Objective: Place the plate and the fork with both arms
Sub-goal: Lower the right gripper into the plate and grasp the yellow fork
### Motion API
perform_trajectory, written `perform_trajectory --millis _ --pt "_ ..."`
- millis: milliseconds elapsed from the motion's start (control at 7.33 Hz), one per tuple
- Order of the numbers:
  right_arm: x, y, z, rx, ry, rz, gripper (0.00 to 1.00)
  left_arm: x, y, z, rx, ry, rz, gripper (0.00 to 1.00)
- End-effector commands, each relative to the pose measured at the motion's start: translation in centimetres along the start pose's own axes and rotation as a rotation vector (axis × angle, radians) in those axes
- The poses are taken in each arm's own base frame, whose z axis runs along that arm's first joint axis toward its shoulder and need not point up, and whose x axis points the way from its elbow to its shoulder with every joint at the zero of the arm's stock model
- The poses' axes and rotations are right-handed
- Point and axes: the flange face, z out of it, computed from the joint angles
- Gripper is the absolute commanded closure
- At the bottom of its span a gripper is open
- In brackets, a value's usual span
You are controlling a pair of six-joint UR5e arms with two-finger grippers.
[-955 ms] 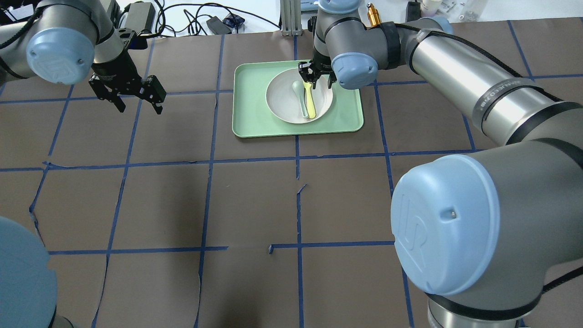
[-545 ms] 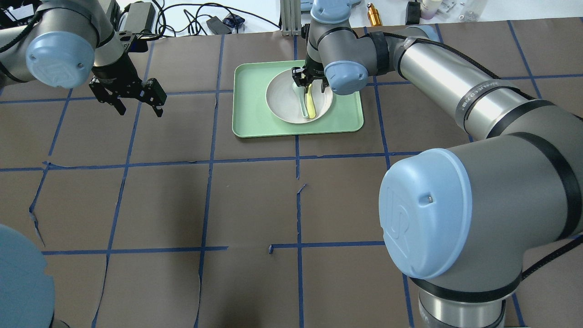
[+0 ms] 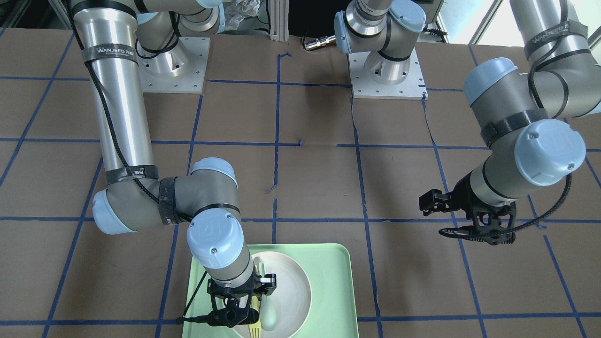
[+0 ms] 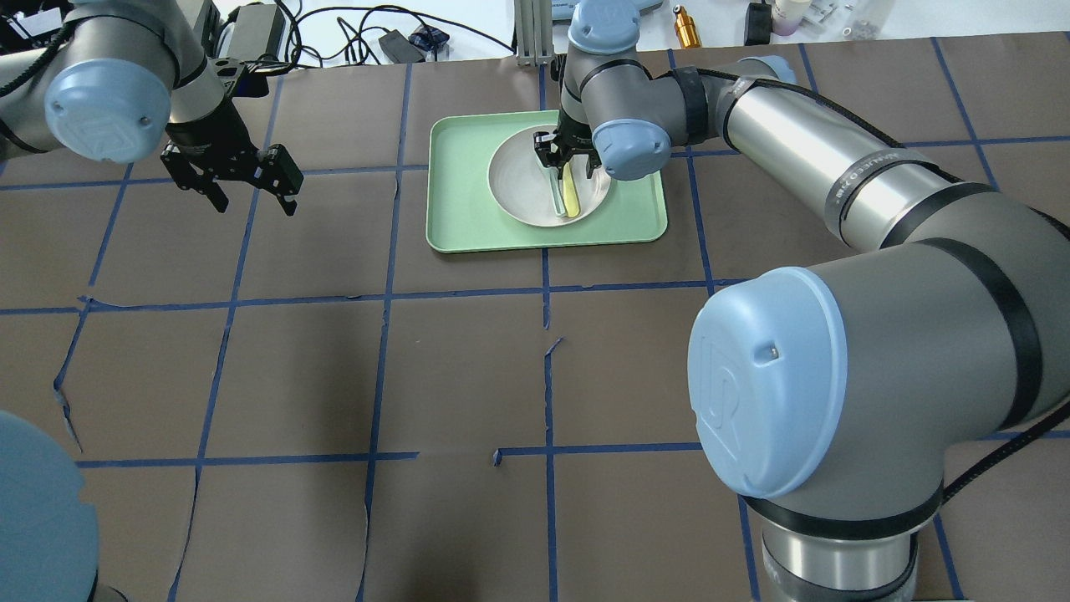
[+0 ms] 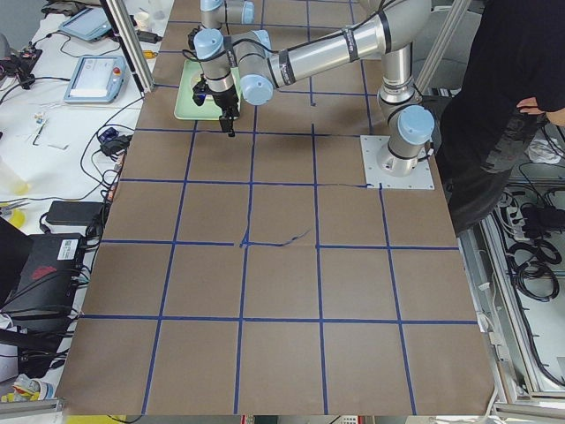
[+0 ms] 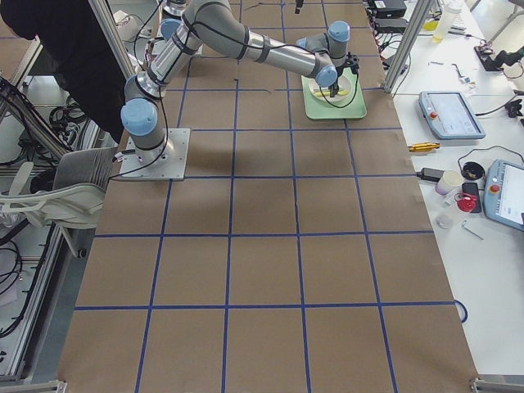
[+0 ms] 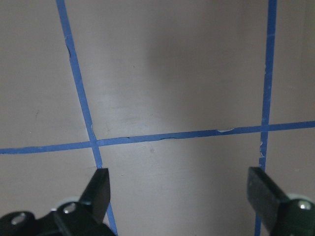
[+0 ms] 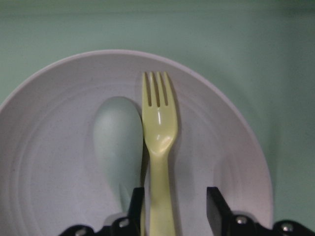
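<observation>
- Overhead: my right gripper (image 4: 568, 163) is low over the plate (image 4: 514, 188), which sits inside the mint-green tray (image 4: 456, 192). The yellow fork (image 4: 572, 196) lies in the plate, just beside a pale spoon (image 4: 555, 199). My left gripper (image 4: 256, 201) hangs over bare table (image 4: 460, 376), well apart from the tray, with its fingers spread.
- Front-facing: the fork tines show past my right gripper, toward the plate's near rim, with the spoon bowl beside them.
- Left side: my left arm is the near one and hangs over the table near the tray. It is too small to read more.
- Right side: my right arm reaches to the tray. The plate is mostly hidden.
- Left wrist: the fingers are wide apart, with only brown paper and blue tape between them.
- Right wrist: the fingers straddle the fork handle and are not clamped on it. One finger is clearly apart from the handle, the other just beside it. The fork lies flat, tines pointing away.
</observation>
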Motion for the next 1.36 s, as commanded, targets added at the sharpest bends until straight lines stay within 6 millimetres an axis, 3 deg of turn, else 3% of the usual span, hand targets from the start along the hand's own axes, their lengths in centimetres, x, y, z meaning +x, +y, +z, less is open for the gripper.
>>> perform_trajectory --millis 0,273,409,545,682,1091,1227 --pt "0.1 0.1 1.0 -0.013 0.001 0.001 0.47 -0.1 0.0 0.1 -0.002 -0.001 -0.001 0.00" --pt "0.1 0.2 1.4 -0.019 0.002 0.000 0.47 -0.1 0.0 0.0 -0.001 -0.004 -0.001 0.00" --pt "0.1 0.2 1.4 -0.019 0.002 0.000 0.55 -0.1 0.0 0.0 -0.001 -0.004 -0.001 0.00" --pt "0.1 0.2 1.3 -0.019 0.002 0.001 0.81 -0.2 0.0 0.0 -0.002 -0.006 -0.002 0.00" --pt "0.1 0.1 1.1 -0.016 0.002 0.001 1.00 -0.2 0.0 0.0 -0.002 -0.006 -0.002 0.00" --pt "0.0 0.2 0.0 -0.012 0.003 0.008 1.00 -0.2 0.0 -0.1 -0.001 -0.009 -0.002 0.00" --pt "-0.1 0.0 -1.5 0.006 0.002 0.009 1.00 -0.2 0.1 -0.2 0.002 -0.010 -0.003 0.00"
